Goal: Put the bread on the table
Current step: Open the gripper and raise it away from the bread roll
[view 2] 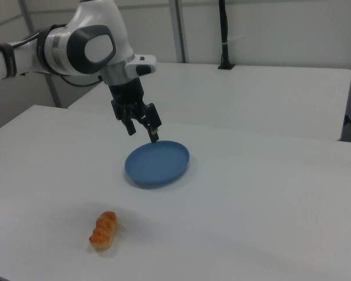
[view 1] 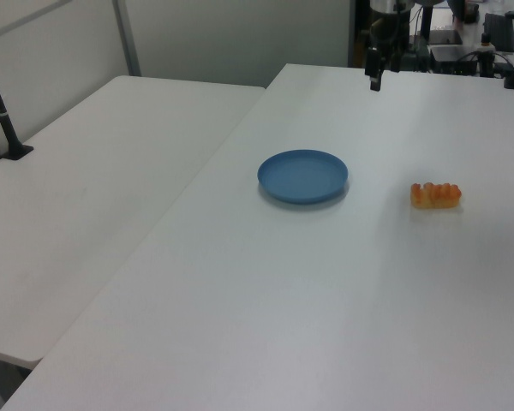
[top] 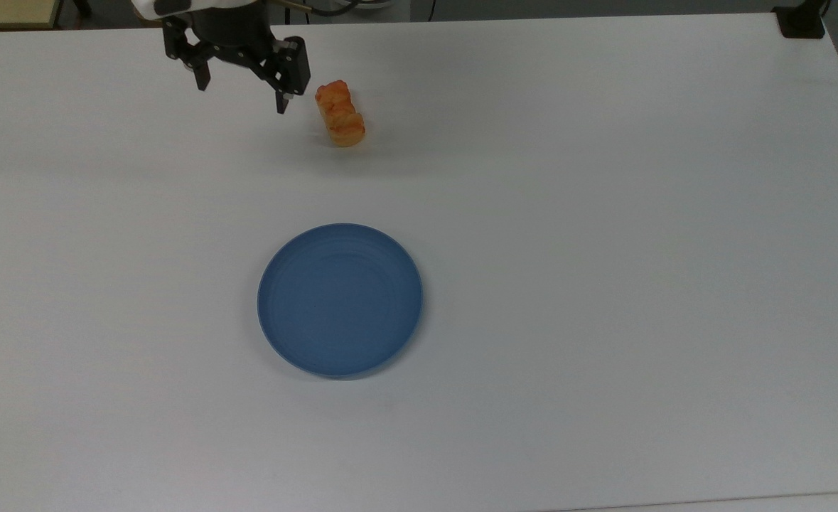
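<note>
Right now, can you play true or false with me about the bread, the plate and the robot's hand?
1. The bread is lying on the white table. True.
2. The bread is on the blue plate. False: the plate has nothing on it, and the bread lies apart from it on the table.
3. The robot's hand is squeezing the bread. False: the hand is open, holds nothing and is up in the air, away from the bread.
4. In the right view, the bread is nearer the camera than the plate. True.
5. The plate is red. False: it is blue.
</note>
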You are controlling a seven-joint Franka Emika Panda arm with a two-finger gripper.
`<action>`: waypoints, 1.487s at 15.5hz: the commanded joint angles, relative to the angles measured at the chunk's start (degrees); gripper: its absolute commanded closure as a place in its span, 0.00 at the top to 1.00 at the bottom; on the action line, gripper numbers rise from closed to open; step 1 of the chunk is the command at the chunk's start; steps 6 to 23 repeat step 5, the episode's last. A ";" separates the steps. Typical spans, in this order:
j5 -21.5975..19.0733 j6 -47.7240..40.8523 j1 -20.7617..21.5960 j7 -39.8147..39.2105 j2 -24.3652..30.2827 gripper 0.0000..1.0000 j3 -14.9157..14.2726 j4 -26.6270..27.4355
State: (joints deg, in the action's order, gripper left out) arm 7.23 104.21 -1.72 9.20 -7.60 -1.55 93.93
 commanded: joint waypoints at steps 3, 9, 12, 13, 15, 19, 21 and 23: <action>-0.81 -2.69 0.40 -1.03 -0.84 1.00 -1.43 -2.96; -0.81 -3.92 0.40 -1.20 -0.67 1.00 -1.52 -3.05; -0.81 -3.92 0.40 -1.20 -0.67 1.00 -1.52 -3.05; -0.81 -3.92 0.40 -1.20 -0.67 1.00 -1.52 -3.05; -0.81 -3.92 0.40 -1.20 -0.67 1.00 -1.52 -3.05; -0.81 -3.92 0.40 -1.20 -0.67 1.00 -1.52 -3.05; -0.81 -3.92 0.40 -1.20 -0.67 1.00 -1.52 -3.05; -0.81 -3.92 0.40 -1.20 -0.67 1.00 -1.52 -3.05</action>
